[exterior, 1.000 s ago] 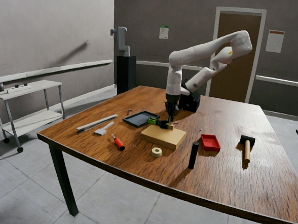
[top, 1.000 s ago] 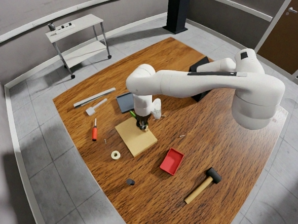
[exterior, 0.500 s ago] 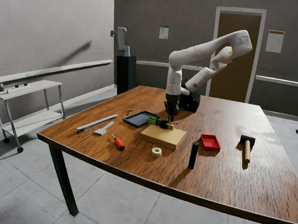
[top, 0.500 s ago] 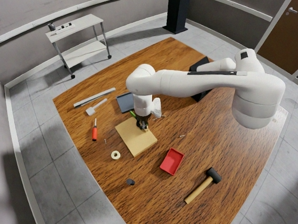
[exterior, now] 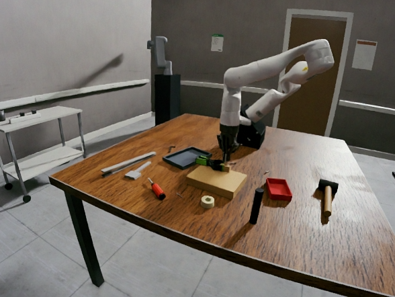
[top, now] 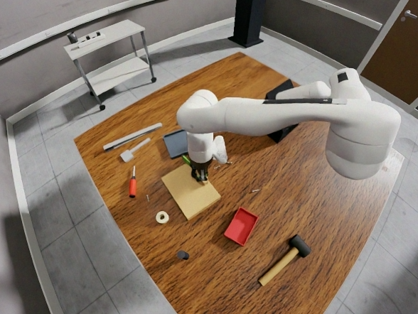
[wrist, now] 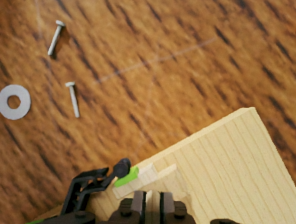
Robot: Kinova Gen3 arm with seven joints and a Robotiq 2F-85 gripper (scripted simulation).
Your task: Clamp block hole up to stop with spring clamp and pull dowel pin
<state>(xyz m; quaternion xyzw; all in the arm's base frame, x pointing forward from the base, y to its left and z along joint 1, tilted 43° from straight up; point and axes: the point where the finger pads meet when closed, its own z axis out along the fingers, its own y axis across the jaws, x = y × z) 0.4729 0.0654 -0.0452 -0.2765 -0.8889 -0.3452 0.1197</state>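
Your spring clamp (top: 186, 160) (exterior: 201, 160) (wrist: 89, 181) seems to brace the small wooden block (exterior: 227, 168) (wrist: 173, 181) on the bench board (top: 190, 195) (exterior: 215, 180) (wrist: 232, 160) against twisting, while the gripper (top: 202, 178) (exterior: 226, 162) (wrist: 152, 207) stands nearly closed above, though you cannot tell whether it grips the pin.

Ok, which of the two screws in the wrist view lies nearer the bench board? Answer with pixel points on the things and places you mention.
The lower screw (wrist: 74, 100), right beside the washer (wrist: 27, 102); the other lies farther up.

Place: workshop-like robotics lab | robot arm (top: 277, 115) (exterior: 269, 68) on wooden table (top: 284, 199) (exterior: 134, 205) | tools there: mallet (top: 284, 261) (exterior: 328, 198), screwdriver (top: 132, 185) (exterior: 157, 190), brush (top: 134, 150) (exterior: 138, 171) | wheeled cart (top: 122, 30) (exterior: 57, 112) by plain wall (top: 89, 11) (exterior: 84, 44) | tiled floor (top: 71, 199) (exterior: 151, 265)
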